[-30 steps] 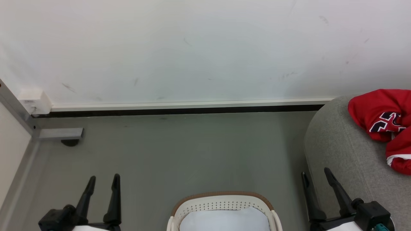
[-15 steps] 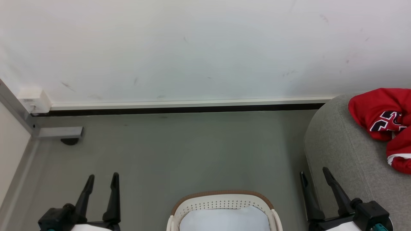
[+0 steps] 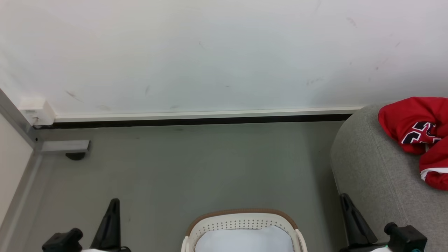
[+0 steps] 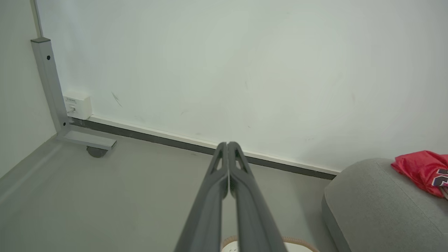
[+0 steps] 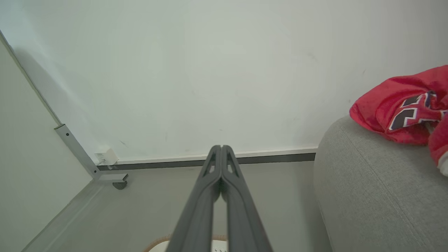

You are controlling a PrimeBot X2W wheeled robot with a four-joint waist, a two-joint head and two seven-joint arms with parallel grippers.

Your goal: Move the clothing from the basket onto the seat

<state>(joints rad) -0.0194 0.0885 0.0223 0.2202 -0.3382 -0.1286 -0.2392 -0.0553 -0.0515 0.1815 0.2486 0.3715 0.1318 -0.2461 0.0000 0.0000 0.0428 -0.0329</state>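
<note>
Head view, your tally: red sports clothing on grey sofa; laundry basket shows pale bottom; left gripper, right gripper pinched closed, empty. Task seemingly complete.

The head camera looks forward and down from above at the smooth grey floor and scuffed white wall. Both wrist cameras sit low, facing that wall; all share the light grey fabric sofa.

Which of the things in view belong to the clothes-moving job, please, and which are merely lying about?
Job: bright red sports clothing with navy numerals; white perforated plastic basket with tan rim; light grey fabric sofa seat.
Lying about: small white wall box; grey metal frame foot.
</note>
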